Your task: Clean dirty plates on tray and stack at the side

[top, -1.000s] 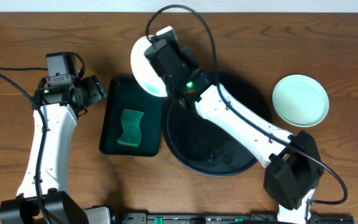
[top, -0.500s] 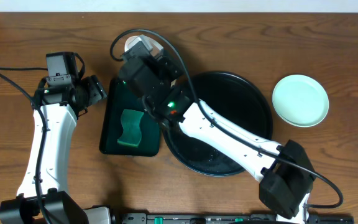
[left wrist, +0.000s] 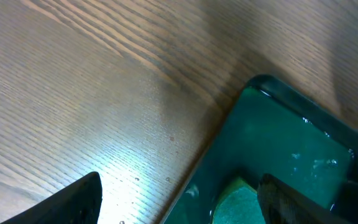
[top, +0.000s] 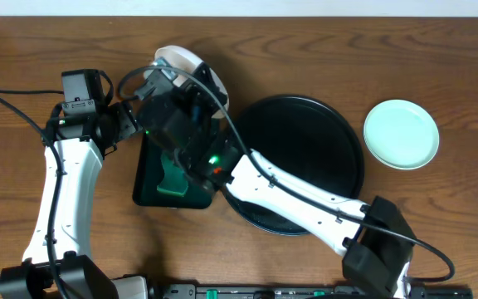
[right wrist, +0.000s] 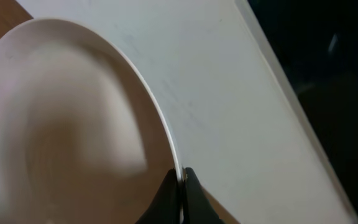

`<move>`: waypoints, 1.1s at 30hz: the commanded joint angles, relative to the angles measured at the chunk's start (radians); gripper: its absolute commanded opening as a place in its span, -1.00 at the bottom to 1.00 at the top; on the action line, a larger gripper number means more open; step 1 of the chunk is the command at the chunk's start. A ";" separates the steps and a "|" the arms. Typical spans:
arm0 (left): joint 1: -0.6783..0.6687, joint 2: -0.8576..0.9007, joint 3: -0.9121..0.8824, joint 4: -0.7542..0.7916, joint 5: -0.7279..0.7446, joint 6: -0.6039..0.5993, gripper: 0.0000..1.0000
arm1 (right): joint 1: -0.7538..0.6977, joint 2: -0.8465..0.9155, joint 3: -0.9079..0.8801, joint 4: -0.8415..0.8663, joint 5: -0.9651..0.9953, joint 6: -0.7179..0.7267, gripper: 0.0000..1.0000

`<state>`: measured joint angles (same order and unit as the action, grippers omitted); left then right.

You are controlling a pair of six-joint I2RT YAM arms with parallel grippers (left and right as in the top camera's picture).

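My right gripper (right wrist: 180, 179) is shut on the rim of a white plate (right wrist: 73, 124), which it holds up tilted on edge. Seen from overhead, the white plate (top: 182, 60) hangs past the far end of the green tray, with the right gripper (top: 185, 83) just under it. A pale mint-green plate (top: 401, 134) lies on the table to the right of the round black tray (top: 338, 178). My left gripper (top: 129, 121) stands open beside the green tray's far left corner. In the left wrist view its fingers (left wrist: 73, 202) straddle that tray's edge and hold nothing.
A rectangular dark green tray (top: 152, 187) with water in it lies left of the black tray and holds a green sponge (top: 171, 173). The sponge (left wrist: 238, 202) also shows in the left wrist view. My right arm stretches across the black tray's left part.
My right arm has swung left with the white plate, from over the black tray's far rim to over the green tray's far end. The left arm has not moved.
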<state>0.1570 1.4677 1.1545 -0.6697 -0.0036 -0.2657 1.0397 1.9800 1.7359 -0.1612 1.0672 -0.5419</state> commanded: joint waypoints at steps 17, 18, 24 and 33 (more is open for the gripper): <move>0.005 -0.005 0.014 0.000 -0.009 -0.009 0.60 | 0.049 -0.024 0.011 0.054 0.080 -0.112 -0.98; 0.005 -0.005 0.014 0.000 -0.009 -0.009 0.61 | 0.049 -0.024 0.011 0.054 0.080 -0.112 -0.98; 0.005 -0.005 0.014 0.000 -0.009 -0.009 0.61 | 0.048 -0.024 0.011 0.054 0.081 -0.112 -0.98; 0.005 -0.005 0.014 0.000 -0.009 -0.009 0.61 | 0.049 -0.024 0.011 0.053 0.088 -0.111 -0.98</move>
<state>0.1570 1.4677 1.1545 -0.6697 -0.0036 -0.2657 1.0794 1.9800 1.7359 -0.1131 1.1275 -0.6445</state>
